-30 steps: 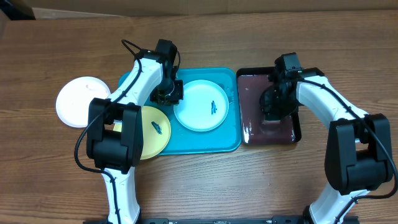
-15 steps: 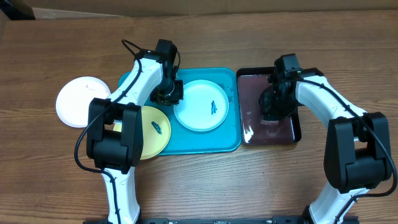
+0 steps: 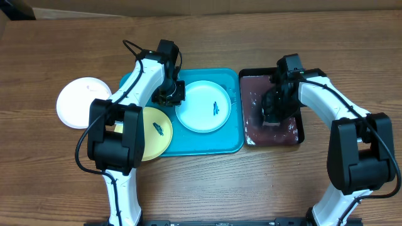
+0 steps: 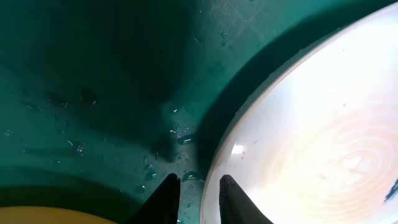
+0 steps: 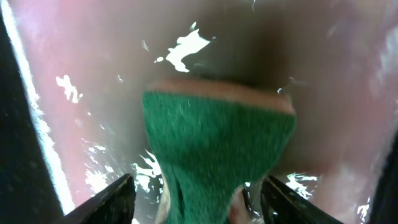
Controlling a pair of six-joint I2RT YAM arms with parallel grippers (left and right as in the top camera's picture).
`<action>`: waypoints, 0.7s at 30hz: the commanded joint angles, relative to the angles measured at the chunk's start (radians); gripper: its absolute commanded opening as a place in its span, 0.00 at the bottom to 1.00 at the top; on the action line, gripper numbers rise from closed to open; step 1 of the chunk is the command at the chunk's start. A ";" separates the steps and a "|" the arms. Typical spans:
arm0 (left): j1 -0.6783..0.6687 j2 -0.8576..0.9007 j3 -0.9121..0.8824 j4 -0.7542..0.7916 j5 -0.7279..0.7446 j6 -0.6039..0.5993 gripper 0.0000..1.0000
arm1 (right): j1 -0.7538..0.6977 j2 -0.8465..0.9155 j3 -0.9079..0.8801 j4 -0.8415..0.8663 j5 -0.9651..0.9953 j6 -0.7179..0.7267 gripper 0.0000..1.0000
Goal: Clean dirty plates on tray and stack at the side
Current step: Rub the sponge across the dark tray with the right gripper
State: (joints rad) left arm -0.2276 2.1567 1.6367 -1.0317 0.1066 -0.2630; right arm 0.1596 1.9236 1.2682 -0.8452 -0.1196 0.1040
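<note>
The pale blue plate [image 3: 203, 106] lies on the turquoise tray [image 3: 213, 143], its rim between the left fingers [image 4: 166, 200], the yellow-green plate [image 3: 157, 133] beside it partly hidden under that arm, while the right fingers [image 5: 118, 199] stand released around a sponge [image 5: 217, 143] in the black tray [image 3: 276, 144].

table [image 3: 50, 176]: matt wood grain. turquoise tray [image 4: 93, 74]: smooth plastic, wet, beaded with droplets. pale-blue plate [image 3: 198, 116] in its 3 o'clock half: glossy plastic, faint concentric rings. black tray [image 3: 301, 132] at 3 o'clock: shiny liquid film. sponge [image 5: 217, 155]: rough green scouring fibre, tan foam backing.
</note>
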 commanded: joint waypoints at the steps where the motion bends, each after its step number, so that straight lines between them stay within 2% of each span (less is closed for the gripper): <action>1: 0.003 0.014 -0.003 0.000 -0.010 -0.014 0.24 | 0.002 0.007 0.006 0.045 0.019 0.001 0.67; 16: 0.003 0.014 -0.003 -0.001 -0.010 -0.013 0.24 | 0.003 0.020 -0.032 0.150 0.060 0.005 0.71; 19: 0.003 0.014 -0.003 -0.003 -0.010 -0.014 0.24 | 0.003 0.020 -0.032 0.165 0.066 0.005 0.68; 21: 0.003 0.014 -0.003 -0.003 -0.010 -0.014 0.24 | 0.003 0.020 -0.032 0.170 0.067 0.005 0.59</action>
State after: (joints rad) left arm -0.2276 2.1567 1.6367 -1.0321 0.1066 -0.2630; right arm 0.1596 1.9362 1.2469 -0.6872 -0.0700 0.1055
